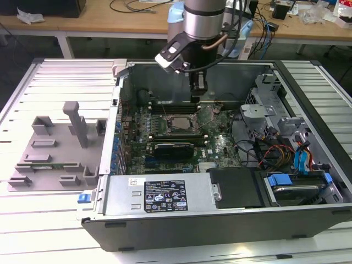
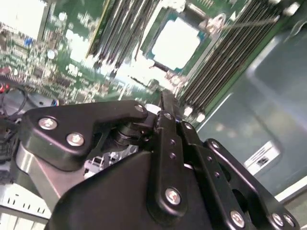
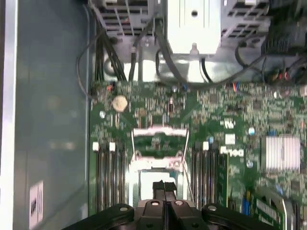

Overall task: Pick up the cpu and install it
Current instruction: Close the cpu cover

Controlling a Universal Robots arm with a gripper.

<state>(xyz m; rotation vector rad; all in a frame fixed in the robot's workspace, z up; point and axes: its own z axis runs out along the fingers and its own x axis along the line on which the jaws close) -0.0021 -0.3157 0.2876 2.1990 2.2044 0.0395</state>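
Item: cpu (image 2: 175, 43), a flat square chip with a shiny silver-grey top, lying level in the black rectangular socket (image 1: 175, 125) on the green motherboard (image 1: 220, 146) inside an open dark metal computer case (image 1: 165, 195). Black jointed gripper (image 3: 164, 184), fingers pressed together on nothing, hangs above the board just beside the socket. Grey plastic fixture tray (image 1: 55, 148) with upright posts rests on the ribbed tabletop (image 1: 55, 220), at the exterior view's left.

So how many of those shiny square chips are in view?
1: the chip lies in its socket on the green board inside the open computer case. Others may be hidden.
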